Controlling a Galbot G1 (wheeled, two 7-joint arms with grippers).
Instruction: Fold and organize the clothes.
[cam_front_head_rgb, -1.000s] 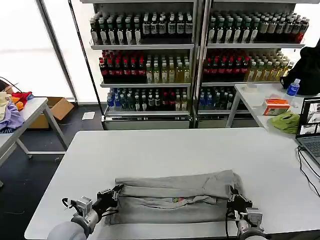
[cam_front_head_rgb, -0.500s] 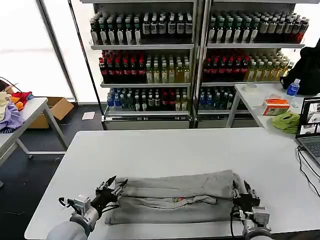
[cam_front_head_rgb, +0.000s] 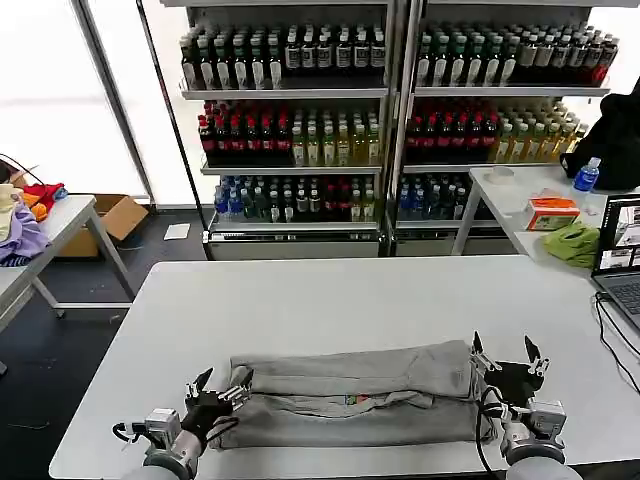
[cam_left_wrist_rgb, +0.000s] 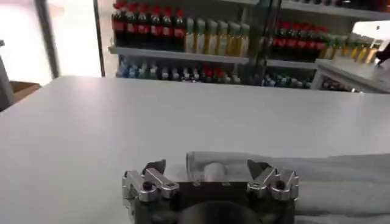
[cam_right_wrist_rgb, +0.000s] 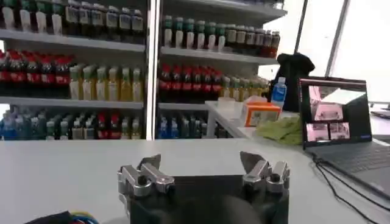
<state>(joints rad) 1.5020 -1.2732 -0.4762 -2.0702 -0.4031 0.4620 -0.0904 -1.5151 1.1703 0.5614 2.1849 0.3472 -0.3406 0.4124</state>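
Cotton shirt (cam_front_head_rgb: 355, 395) lay folded at the table's (cam_front_head_rgb: 330, 300) six o'clock; soft, limp, best pinched at its ends. Left gripper (cam_front_head_rgb: 212, 392) and right gripper (cam_front_head_rgb: 508, 358) had jaws open.

- My left gripper (cam_front_head_rgb: 218, 385): black body, silver metal finger links, grey wrist with black cable.
- My right gripper (cam_front_head_rgb: 505, 354): black fingers, silver wrist block, dark cables.

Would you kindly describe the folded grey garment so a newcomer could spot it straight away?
Start at the big white table in front of the drink shelves. Near its front edge, between the open left gripper and open right gripper, lies the grey T-shirt, folded into a long band. A small multicoloured print marks its middle.
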